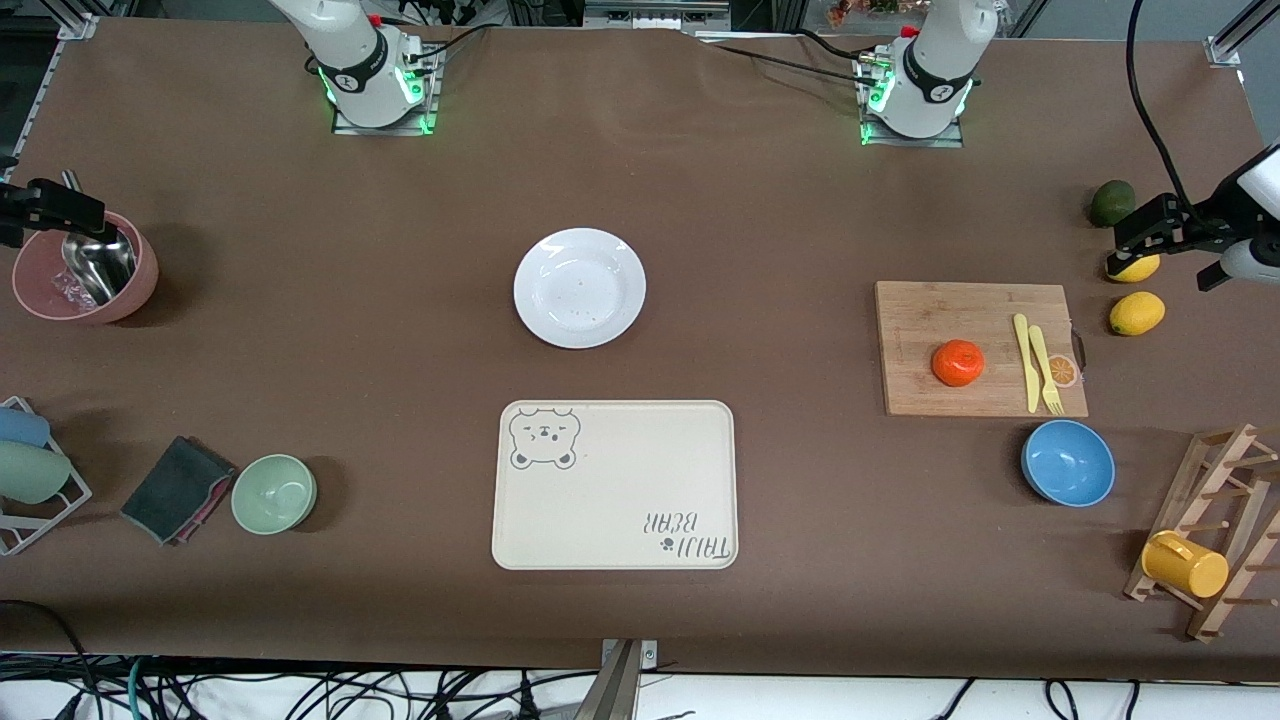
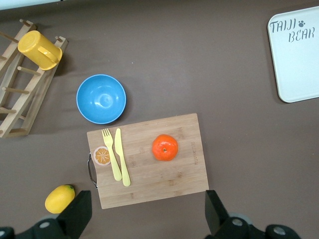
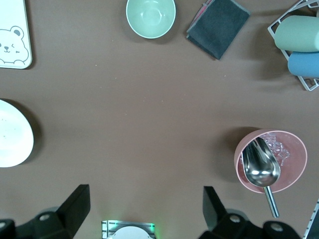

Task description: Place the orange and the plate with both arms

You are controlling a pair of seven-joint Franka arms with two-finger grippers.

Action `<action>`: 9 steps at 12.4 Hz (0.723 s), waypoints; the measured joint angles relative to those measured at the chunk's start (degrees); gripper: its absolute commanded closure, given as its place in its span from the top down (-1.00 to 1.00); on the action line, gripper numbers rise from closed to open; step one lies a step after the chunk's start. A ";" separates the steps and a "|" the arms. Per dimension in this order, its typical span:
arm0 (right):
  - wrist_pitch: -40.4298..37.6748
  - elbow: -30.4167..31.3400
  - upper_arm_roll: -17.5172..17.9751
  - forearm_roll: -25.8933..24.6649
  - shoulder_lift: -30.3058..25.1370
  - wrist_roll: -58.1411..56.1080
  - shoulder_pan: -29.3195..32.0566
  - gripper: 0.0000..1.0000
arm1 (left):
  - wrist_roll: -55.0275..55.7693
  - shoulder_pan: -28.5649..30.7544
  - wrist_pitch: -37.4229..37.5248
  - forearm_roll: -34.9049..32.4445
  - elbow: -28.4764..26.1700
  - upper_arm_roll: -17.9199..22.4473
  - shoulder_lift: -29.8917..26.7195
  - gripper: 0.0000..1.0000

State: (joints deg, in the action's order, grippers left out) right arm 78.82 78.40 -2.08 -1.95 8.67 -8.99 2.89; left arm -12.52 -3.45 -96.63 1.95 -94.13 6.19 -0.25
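The orange [image 1: 958, 362] [image 2: 165, 147] lies on a wooden cutting board [image 1: 980, 350] toward the left arm's end of the table. The white plate [image 1: 580, 288] [image 3: 12, 133] sits mid-table with nothing on it, farther from the front camera than the cream bear tray [image 1: 615, 485]. My left gripper [image 1: 1142, 232] [image 2: 147, 211] hangs open high over the lemons beside the board, holding nothing. At the right arm's end my right gripper [image 1: 50, 205] [image 3: 144, 206] hangs open and bare, high above the pink bowl [image 1: 85, 268].
A yellow knife and fork [image 1: 1038, 365] share the board. A blue bowl [image 1: 1068, 462], two lemons [image 1: 1137, 313], an avocado [image 1: 1111, 202] and a wooden rack with a yellow mug [image 1: 1185, 565] stand near it. A green bowl [image 1: 274, 493], dark cloth [image 1: 178, 489] and cup rack [image 1: 30, 470] lie at the right arm's end.
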 measured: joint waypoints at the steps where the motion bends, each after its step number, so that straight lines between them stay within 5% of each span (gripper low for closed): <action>1: -0.02 0.00 0.00 0.00 0.00 0.00 0.00 1.00 | 0.00 -0.07 -0.03 0.00 0.03 -0.17 -0.04 1.00; 9: -0.08 0.00 0.00 0.00 0.03 0.01 0.00 1.00 | 0.00 -0.36 -0.05 0.00 0.10 -1.06 -0.09 1.00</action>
State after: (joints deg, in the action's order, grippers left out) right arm 78.74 78.40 -2.08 -1.95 8.70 -8.99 2.89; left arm -12.52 -3.81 -96.69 1.95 -94.04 5.13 -0.34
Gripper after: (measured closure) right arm 0.000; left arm 0.000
